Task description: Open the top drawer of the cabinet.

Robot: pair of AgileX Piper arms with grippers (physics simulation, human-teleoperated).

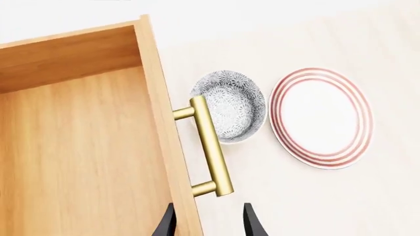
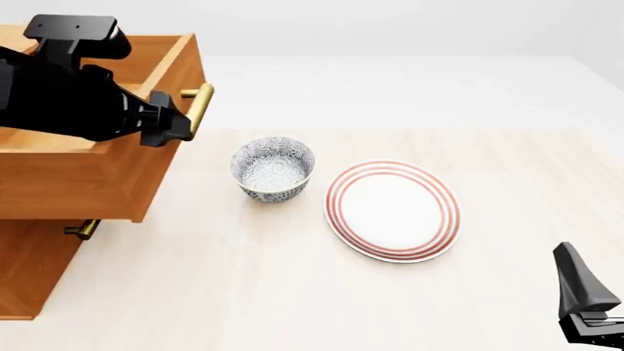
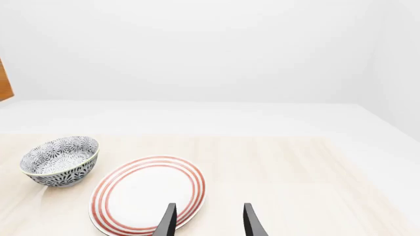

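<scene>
1. Sitting nearest the camera at the front view's lower right corner, the right tool hangs over bare table; its wrist view shows the two fingertips apart with nothing between them, so it is released.
2. Beyond that tool lies a white plate with red rings, flat on the table.
3. Just left of the plate stands a blue-patterned bowl, upright, near the plate but not touching it.
4. At the left edge stands the cabinet; a lower drawer's brass handle pokes out under the overhang.
5. Its top drawer is pulled well out, overhanging the cabinet front, plain wood showing inside.
6. The left tool is at the drawer's front, by the brass bar handle. In the left wrist view its fingers are spread and straddle the front panel, apart from the handle: released, gripping nothing.
</scene>
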